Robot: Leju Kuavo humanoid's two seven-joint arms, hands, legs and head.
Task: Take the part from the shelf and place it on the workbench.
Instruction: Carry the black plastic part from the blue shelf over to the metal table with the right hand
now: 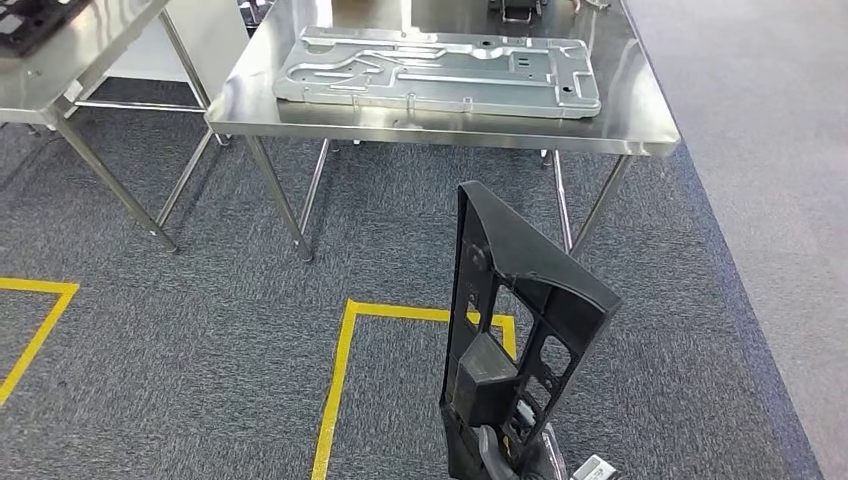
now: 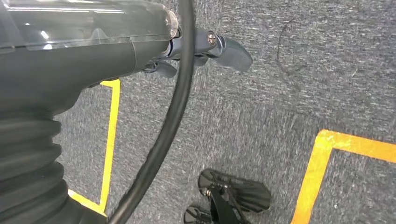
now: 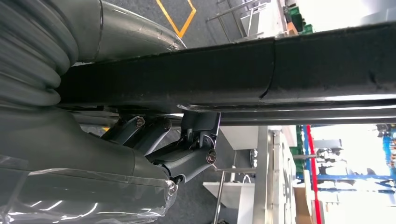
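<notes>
The part (image 1: 510, 330), a long black moulded panel with ribs and cut-out windows, is held upright in front of the robot, over the carpet (image 1: 200, 330) and short of the workbench (image 1: 640, 110). It is gripped at its lower end by the right hand (image 1: 520, 452); in the right wrist view the fingers (image 3: 187, 158) are seen folded against the underside of the part's thick edge (image 3: 233, 70). The left hand (image 2: 205, 49) hangs over the floor with nothing in it; its fingers are fully open. The part is judged to be rigid plastic, light for its length, and not fragile, though the thin webs between the windows could crack under a hard knock. Because the hold is at one end, a long lever is formed and the free top end is likely to sway or tip. The solid rim is the preferred gripping place. A pressed metal plate (image 1: 440, 70) already lies on the workbench, so the bare steel beside it is the likely resting place.
</notes>
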